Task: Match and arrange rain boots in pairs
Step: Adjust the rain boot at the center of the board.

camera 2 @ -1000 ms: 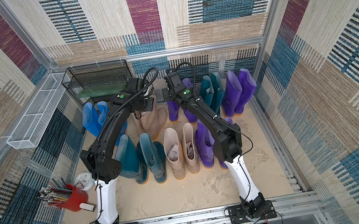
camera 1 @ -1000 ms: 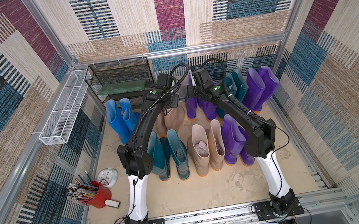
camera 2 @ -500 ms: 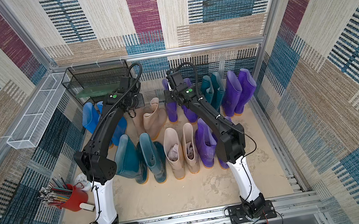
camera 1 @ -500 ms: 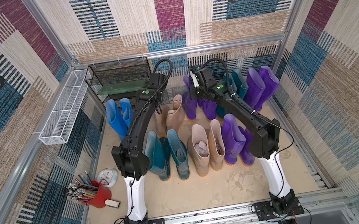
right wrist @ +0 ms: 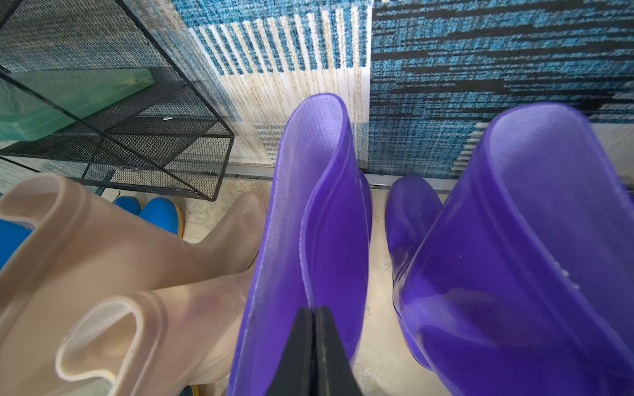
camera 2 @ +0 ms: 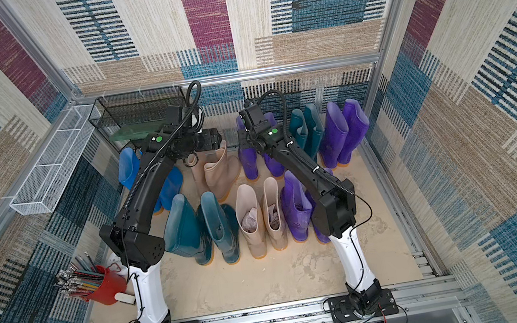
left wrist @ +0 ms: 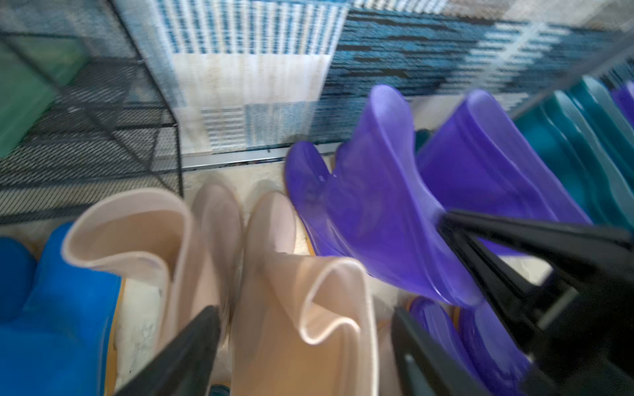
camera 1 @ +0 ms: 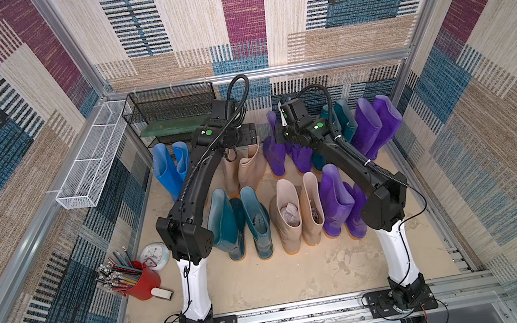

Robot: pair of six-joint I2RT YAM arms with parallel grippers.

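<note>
The right gripper (right wrist: pixel 313 308) is pressed together on the rim of a purple boot (right wrist: pixel 308 205) in the back row. The left gripper (left wrist: pixel 303 310) hangs spread wide over a beige boot (left wrist: pixel 267 308) and holds nothing. The floor (camera 1: pixel 299 275) is sandy, and the walls (camera 1: pixel 245 18) carry patchwork carpet. The rain boots (camera 1: pixel 258 223) stand in two rows on this floor, shafts upright or slightly leaning. In the back row the toes point to the back wall.

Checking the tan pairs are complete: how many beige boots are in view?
4: front beige pair between teal boots and purple boots; back beige pair beside blue boots. The arms may hide more.
</note>
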